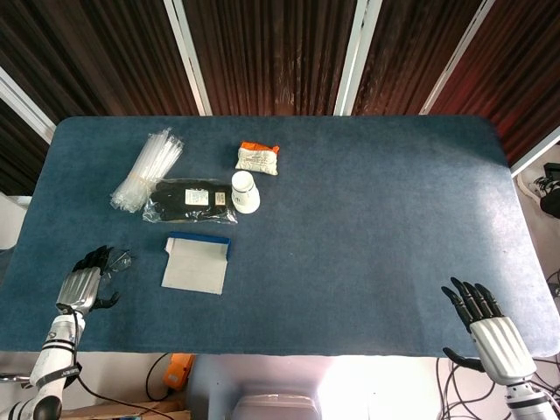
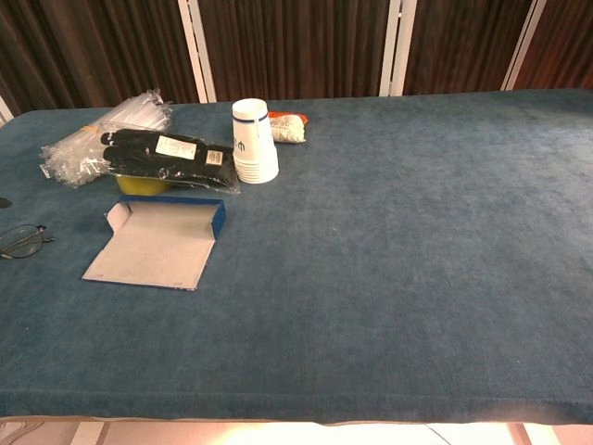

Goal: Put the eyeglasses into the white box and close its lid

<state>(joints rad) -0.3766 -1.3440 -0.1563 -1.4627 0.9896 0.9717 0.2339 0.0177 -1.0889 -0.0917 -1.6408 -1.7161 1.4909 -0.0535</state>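
Blue cloth-covered table [image 1: 367,227]: spanning both views, bearing every item listed below.

White box [image 1: 197,258]: lying open and flat near the table's front left, blue-edged lid folded out, its pale inside facing up.

Black packet [image 1: 188,201] in clear wrap: lying behind the box, with a bundle of clear plastic sleeves [image 1: 147,168] beside it.

Paper cup stack [image 2: 254,141]: standing upright at the packet's right end; a small orange-and-white pouch [image 1: 257,158] is lying just behind it.

Right hand [image 1: 492,337]: hanging at the front right edge, fingers spread apart, holding nothing.

Left hand [image 1: 86,282]: reaching over the front left edge, fingers curling beside the eyeglasses [image 2: 20,240]; whether it is touching them cannot be told.

Eyeglasses: lying on the cloth left of the box, outside it.
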